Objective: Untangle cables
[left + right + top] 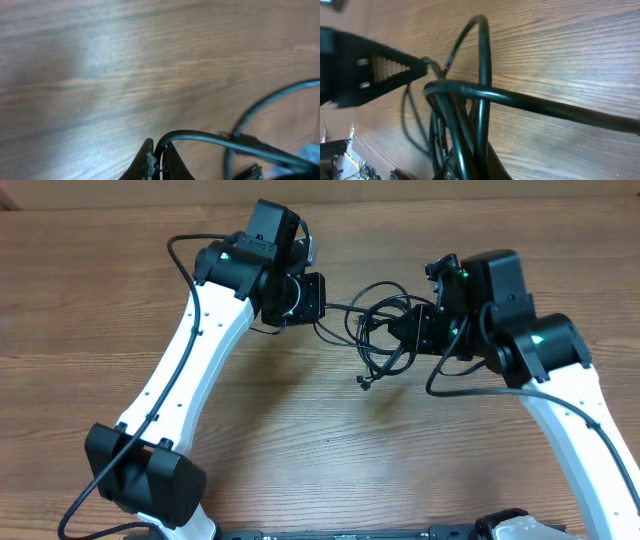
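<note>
The left gripper [159, 154] is clenched on one strand of the cables [378, 330]; the right gripper [402, 330] grasps the tangled bundle; the tangle stretches between them over the wooden table [300, 430].

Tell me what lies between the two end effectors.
Only the cables: a looped black tangle running from the left end effector to the right end effector, above the wooden table. The overhead view shows it.
</note>
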Action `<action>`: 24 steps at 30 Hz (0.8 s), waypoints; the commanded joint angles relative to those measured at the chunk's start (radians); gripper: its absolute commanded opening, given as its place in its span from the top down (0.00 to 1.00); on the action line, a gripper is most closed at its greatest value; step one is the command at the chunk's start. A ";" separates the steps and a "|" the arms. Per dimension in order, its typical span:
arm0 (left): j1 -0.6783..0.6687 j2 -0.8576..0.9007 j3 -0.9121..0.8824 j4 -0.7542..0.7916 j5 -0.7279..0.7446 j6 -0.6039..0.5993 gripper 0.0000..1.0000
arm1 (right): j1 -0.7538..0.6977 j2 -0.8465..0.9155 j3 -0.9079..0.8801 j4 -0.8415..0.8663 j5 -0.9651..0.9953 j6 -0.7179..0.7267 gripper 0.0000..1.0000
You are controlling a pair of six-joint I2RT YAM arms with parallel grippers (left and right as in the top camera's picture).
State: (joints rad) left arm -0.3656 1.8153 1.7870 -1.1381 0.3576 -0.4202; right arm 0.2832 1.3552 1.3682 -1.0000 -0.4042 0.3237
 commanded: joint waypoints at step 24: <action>0.142 0.001 0.068 0.010 0.460 0.422 0.76 | -0.002 0.015 0.013 0.060 -0.097 0.090 0.96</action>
State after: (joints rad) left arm -0.2226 1.8618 1.8217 -1.1225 0.8032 0.0433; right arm 0.2710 1.3411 1.3682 -0.9463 -0.5083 0.3599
